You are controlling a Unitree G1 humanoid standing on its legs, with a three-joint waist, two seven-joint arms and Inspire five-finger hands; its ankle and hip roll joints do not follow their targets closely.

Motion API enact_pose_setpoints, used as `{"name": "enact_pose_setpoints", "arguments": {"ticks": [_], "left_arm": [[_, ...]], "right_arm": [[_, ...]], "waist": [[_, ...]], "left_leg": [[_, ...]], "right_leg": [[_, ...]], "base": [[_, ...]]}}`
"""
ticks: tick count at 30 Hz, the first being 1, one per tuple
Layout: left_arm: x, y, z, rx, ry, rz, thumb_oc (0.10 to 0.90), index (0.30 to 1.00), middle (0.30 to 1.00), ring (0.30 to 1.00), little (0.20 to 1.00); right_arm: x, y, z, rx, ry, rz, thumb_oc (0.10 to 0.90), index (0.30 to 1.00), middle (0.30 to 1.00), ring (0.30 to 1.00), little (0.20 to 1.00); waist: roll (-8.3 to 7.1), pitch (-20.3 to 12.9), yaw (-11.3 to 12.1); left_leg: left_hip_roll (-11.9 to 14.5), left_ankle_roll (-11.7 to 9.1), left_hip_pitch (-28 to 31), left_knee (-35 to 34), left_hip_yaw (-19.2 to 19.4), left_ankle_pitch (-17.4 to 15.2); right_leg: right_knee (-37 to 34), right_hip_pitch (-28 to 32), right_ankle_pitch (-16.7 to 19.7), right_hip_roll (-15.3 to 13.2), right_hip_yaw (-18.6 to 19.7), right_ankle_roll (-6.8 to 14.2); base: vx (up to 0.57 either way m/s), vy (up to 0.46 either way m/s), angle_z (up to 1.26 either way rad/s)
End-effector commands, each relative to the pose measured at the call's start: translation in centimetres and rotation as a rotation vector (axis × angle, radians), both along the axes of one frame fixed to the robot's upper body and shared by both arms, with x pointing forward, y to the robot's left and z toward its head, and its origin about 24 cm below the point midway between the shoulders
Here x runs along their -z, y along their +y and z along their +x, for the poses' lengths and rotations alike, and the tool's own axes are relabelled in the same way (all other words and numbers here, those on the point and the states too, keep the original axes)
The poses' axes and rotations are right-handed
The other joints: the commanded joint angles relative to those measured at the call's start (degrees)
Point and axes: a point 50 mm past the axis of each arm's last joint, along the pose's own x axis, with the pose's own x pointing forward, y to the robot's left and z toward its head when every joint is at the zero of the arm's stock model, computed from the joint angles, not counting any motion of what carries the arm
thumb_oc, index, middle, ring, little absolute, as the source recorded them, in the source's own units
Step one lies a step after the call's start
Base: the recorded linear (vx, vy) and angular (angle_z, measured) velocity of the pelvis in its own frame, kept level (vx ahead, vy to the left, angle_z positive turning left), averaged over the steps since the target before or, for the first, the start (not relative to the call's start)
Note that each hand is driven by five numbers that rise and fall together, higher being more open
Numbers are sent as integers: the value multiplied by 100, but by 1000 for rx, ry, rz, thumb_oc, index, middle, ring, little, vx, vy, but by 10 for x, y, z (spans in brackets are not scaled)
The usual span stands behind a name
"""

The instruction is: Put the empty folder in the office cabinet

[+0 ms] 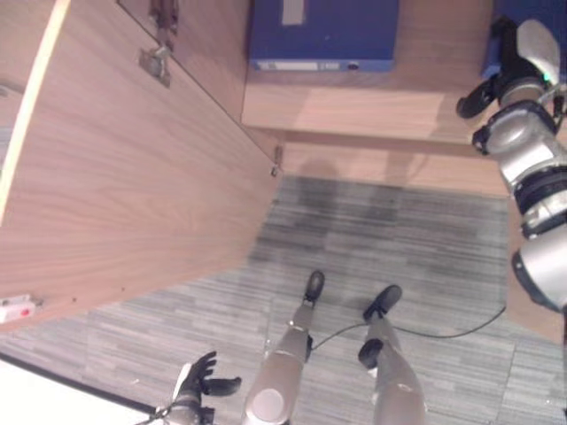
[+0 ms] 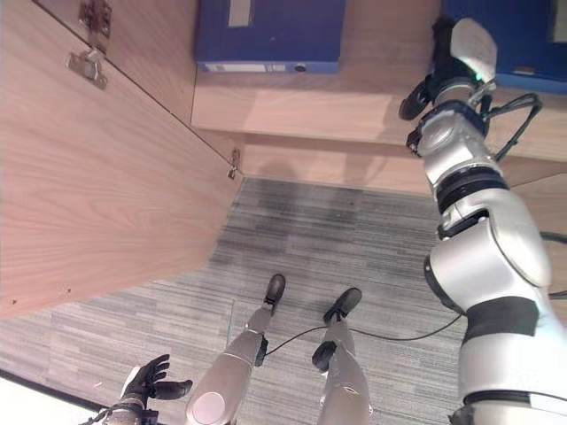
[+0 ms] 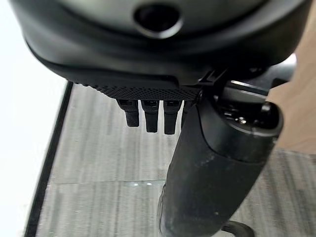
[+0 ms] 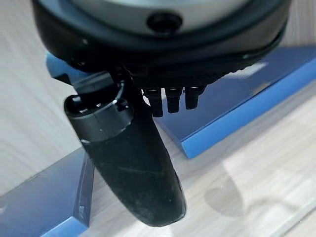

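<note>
A blue folder (image 2: 532,40) lies flat on the wooden cabinet shelf (image 1: 354,106) at the upper right. My right hand (image 2: 443,62) is raised to the shelf right beside it, fingers straight and holding nothing. In the right wrist view the hand (image 4: 128,163) hovers over the folder (image 4: 237,103), with another blue folder's corner (image 4: 39,197) close by. A second blue folder (image 1: 323,35) lies further left on the same shelf. My left hand (image 1: 197,382) hangs low at the bottom left, open and idle.
The open cabinet door (image 1: 133,177) swings out on the left, with metal hinges (image 1: 158,57) near its top. Grey carpet (image 1: 372,239) covers the floor below the shelf. A white surface (image 1: 35,398) with a dark edge lies beside the left hand.
</note>
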Motion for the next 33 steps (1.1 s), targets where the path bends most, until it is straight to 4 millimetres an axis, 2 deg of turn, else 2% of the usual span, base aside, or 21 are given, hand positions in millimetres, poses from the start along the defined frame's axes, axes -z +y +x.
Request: {"name": "enact_pose_setpoints", "arguments": {"ticks": [1, 8, 9, 12, 13, 14, 17, 18, 19, 20, 21, 22, 23, 24, 25, 27, 28, 29, 30, 32, 33], "left_arm": [[10, 26, -54, -43, 164, 86, 800, 900, 900, 900, 900], [14, 26, -63, -49, 218, 90, 800, 900, 900, 900, 900], [17, 22, -67, -49, 243, 84, 800, 900, 900, 900, 900], [21, 16, -76, -49, 276, 73, 800, 900, 900, 900, 900], [24, 10, -80, -52, 298, 63, 800, 900, 900, 900, 900], [24, 10, -80, -52, 298, 63, 800, 900, 900, 900, 900], [29, 3, -88, -71, 336, 45, 800, 900, 900, 900, 900], [30, 0, -89, -83, 348, 42, 800, 900, 900, 900, 900], [32, 0, -99, -102, 397, 38, 800, 900, 900, 900, 900], [32, 0, -99, -102, 397, 39, 800, 900, 900, 900, 900], [33, 0, -105, -124, 434, 36, 800, 900, 900, 900, 900], [33, 0, -105, -124, 435, 36, 800, 900, 900, 900, 900], [35, -2, -111, -149, 465, 25, 800, 900, 900, 900, 900], [35, -3, -115, -148, 481, 23, 800, 900, 900, 900, 900], [37, -9, -121, -147, 503, 10, 800, 900, 900, 900, 900], [39, -15, -124, -132, 520, -9, 800, 900, 900, 900, 900], [40, -20, -124, -123, 523, -26, 800, 900, 900, 900, 900], [40, -20, -125, -123, 524, -26, 800, 900, 900, 900, 900], [41, -22, -125, -119, 523, -35, 800, 900, 900, 900, 900], [42, -29, -126, -90, 531, -58, 800, 900, 900, 900, 900], [42, -29, -126, -90, 531, -58, 800, 900, 900, 900, 900]], "right_arm": [[-33, -12, -9, 93, -81, -202, 800, 900, 900, 900, 900], [-4, -12, -6, 95, -59, -162, 800, 900, 900, 900, 900], [12, -8, -4, 75, -42, -138, 800, 900, 900, 900, 900], [41, 1, -3, 33, -10, -84, 800, 900, 900, 900, 900], [66, 2, -5, 24, -3, 37, 800, 900, 900, 900, 900], [66, 2, -5, 24, -2, 37, 800, 900, 900, 900, 900], [108, 14, -8, -6, 34, 215, 800, 900, 900, 900, 900], [127, 16, -12, -9, 42, 329, 800, 900, 900, 900, 900], [162, 20, -22, -8, 100, 508, 800, 900, 900, 900, 900], [162, 20, -22, -7, 100, 509, 800, 900, 900, 900, 900], [207, 26, -38, 20, 177, 671, 800, 900, 900, 900, 900], [207, 26, -38, 20, 177, 671, 800, 900, 900, 900, 900], [249, 32, -60, 38, 255, 833, 800, 900, 900, 900, 900], [268, 34, -73, 54, 292, 900, 800, 900, 900, 900, 900], [300, 42, -99, 64, 314, 1136, 800, 900, 900, 900, 900], [324, 42, -124, 105, 308, 1311, 800, 900, 900, 900, 900], [343, 41, -147, 147, 307, 1446, 800, 900, 900, 900, 900], [344, 41, -148, 148, 308, 1447, 800, 900, 900, 900, 900], [351, 39, -158, 165, 318, 1478, 800, 900, 900, 900, 900], [375, 34, -194, 276, 338, 1556, 800, 900, 900, 900, 900], [375, 34, -195, 277, 338, 1556, 800, 900, 900, 900, 900]], "waist": [[-138, -113, -41], [-134, -379, -159], [-140, -499, -217], [-182, -626, -348], [-205, -738, -432], [-208, -736, -428], [-280, -920, -557], [-318, -1015, -635], [-371, -1173, -694], [-384, -1185, -698], [-433, -1367, -794], [-435, -1373, -795], [-488, -1537, -903], [-508, -1630, -940], [-537, -1763, -1048], [-582, -1911, -1151], [-602, -2011, -1258], [-601, -2016, -1250], [-609, -2050, -1303], [-623, -2135, -1468], [-622, -2137, -1458]], "left_leg": [[-80, 8, 590, -101, -253, -659], [-189, 82, 968, -94, -144, -739], [-225, 120, 1122, -97, -106, -782], [-336, 222, 1249, -40, -15, -743], [-368, 266, 1416, -28, 37, -801], [-368, 266, 1423, -29, 39, -801], [-396, 329, 1647, -10, 157, -887], [-399, 344, 1742, 3, 240, -933], [-425, 387, 1908, -11, 330, -993], [-438, 392, 1885, -8, 329, -976], [-457, 425, 2066, -26, 420, -1039], [-458, 426, 2059, -25, 420, -1038], [-469, 454, 2213, -39, 483, -1091], [-469, 460, 2312, -67, 511, -1115], [-467, 468, 2493, -94, 587, -1184], [-478, 478, 2560, -111, 673, -1209], [-478, 485, 2635, -124, 771, -1237], [-476, 485, 2639, -125, 777, -1239], [-474, 487, 2664, -132, 825, -1249], [-442, 499, 2739, -147, 1012, -1287], [-440, 499, 2742, -148, 1020, -1290]], "right_leg": [[449, 463, -754, -16, 213, 624], [251, 902, -599, -127, 369, 724], [206, 1038, -570, -167, 417, 746], [141, 1196, -397, -289, 417, 729], [97, 1352, -359, -328, 472, 769], [94, 1359, -358, -327, 474, 770], [3, 1554, -309, -334, 594, 814], [-38, 1632, -288, -343, 628, 845], [-59, 1748, -267, -350, 704, 867], [-69, 1732, -251, -362, 703, 869], [-83, 1878, -246, -381, 767, 898], [-84, 1873, -245, -382, 766, 898], [-84, 1983, -250, -387, 829, 914], [-97, 2056, -258, -387, 852, 918], [-120, 2183, -253, -378, 913, 931], [-166, 2223, -230, -375, 969, 948], [-201, 2251, -208, -356, 1034, 961], [-204, 2253, -207, -353, 1040, 962], [-212, 2259, -199, -342, 1083, 968], [-244, 2230, -157, -300, 1237, 981], [-244, 2227, -156, -297, 1246, 981]], "base": [[-24, 105, 0], [-45, 108, -9], [-40, 135, -11], [-127, 199, -3], [-29, 129, 4], [-42, 133, -9], [-26, 112, -22], [9, 152, -34], [13, 119, -37], [29, 155, -33], [9, 86, -43], [50, 138, -49], [57, 83, -50], [92, 134, -12], [59, 101, -5], [25, 93, -27], [7, 69, -50], [-2, 69, -56], [-7, 45, -40], [6, 63, -46], [13, 46, -42]]}}
